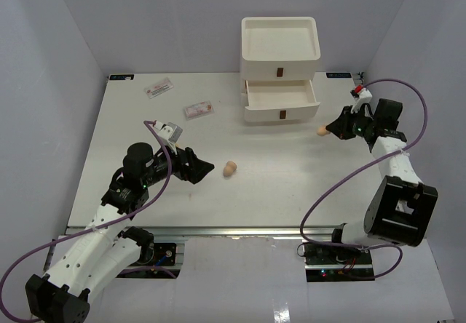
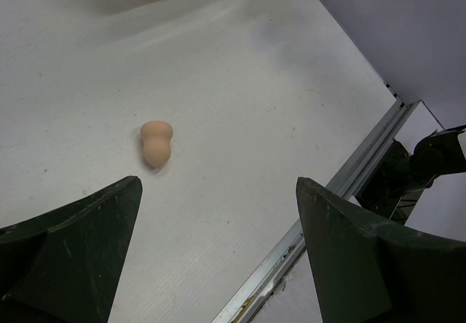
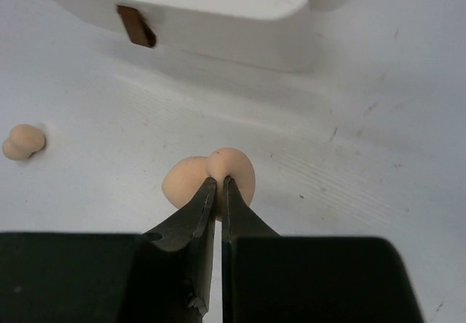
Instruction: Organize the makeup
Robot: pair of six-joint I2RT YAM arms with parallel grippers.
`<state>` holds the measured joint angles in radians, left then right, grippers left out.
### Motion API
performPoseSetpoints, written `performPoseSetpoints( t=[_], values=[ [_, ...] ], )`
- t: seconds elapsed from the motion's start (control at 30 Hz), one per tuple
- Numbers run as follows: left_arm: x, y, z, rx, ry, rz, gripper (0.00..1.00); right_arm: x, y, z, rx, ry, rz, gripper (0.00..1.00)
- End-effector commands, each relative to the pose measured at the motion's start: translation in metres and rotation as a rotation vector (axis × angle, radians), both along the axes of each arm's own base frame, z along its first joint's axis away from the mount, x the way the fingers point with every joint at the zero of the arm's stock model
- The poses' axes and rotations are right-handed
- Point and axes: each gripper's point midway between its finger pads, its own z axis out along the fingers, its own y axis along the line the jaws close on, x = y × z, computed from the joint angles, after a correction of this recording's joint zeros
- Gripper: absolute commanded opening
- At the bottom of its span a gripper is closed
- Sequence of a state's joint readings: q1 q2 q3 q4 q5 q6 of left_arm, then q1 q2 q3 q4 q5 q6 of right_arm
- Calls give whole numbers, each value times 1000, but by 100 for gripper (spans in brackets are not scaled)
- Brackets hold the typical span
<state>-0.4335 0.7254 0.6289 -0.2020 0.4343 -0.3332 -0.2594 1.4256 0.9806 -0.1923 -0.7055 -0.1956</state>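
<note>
The right gripper [image 3: 218,186] pinches a peach sponge [image 3: 191,179] near the right edge of the counter [image 1: 291,185], likely bound next for the open drawer [image 1: 280,96]. The left gripper [image 2: 218,185], jaws wide, faces a second sponge [image 2: 156,142] mid-counter.

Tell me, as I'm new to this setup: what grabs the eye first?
The white drawer box at the far edge of the table stands out, one drawer pulled open. Just right of it, the right pincer pinches a peach sponge; a second sponge lies mid-table before the open left pincer.
</note>
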Motion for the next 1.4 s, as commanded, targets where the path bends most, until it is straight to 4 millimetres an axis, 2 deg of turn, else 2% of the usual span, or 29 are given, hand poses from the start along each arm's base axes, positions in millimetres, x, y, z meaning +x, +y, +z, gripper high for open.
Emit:
performPoseSetpoints(
  t=[0.0, 0.07, 0.23, 0.4, 0.47, 0.53, 0.63, 0.73, 0.87, 0.97, 1.03, 1.1, 1.17, 1.27, 1.37],
  values=[
    [0, 1, 4, -7, -18, -1, 98, 5, 41, 55, -63, -204, 147, 8],
    [1, 1, 3, -5, -13, 2, 98, 15, 55, 72, -72, -239, 157, 8],
    [3, 3, 1, 1, -9, 15, 98, 61, 63, 103, -49, -262, 125, 8],
    [4, 3, 0, 5, -7, 19, 98, 105, 64, 112, -40, -264, 86, 10],
    [4, 3, -1, 7, -5, 20, 98, 119, 66, 103, -30, -237, 79, 12],
    [5, 3, -2, 10, -3, 22, 98, 129, 69, 102, -27, -230, 78, 17],
    [5, 4, -3, 12, -2, 27, 98, 137, 73, 93, -46, -216, 76, 30],
    [6, 4, -4, 14, 3, 29, 98, 140, 72, 84, -59, -202, 70, 39],
    [6, 3, -6, 18, 11, 23, 98, 137, 70, 88, -75, -219, 70, 55],
    [6, 1, -7, 14, 14, 7, 98, 131, 71, 95, -76, -238, 80, 57],
    [1, -4, -8, 7, 20, -36, 98, 119, 75, 100, -66, -250, 108, 57],
    [-2, -9, -8, -4, 21, -67, 98, 99, 85, 106, -47, -268, 178, 56],
    [-3, -12, -11, -8, 37, -88, 98, 63, 102, 109, -35, -305, 338, 56],
    [-8, -20, -21, -20, 84, -145, 98, -7, 122, 114, -21, -395, 594, 58],
    [-8, -28, -37, -18, 177, -186, 93, -50, 127, 94, -3, -386, 668, 58]
  ],
)
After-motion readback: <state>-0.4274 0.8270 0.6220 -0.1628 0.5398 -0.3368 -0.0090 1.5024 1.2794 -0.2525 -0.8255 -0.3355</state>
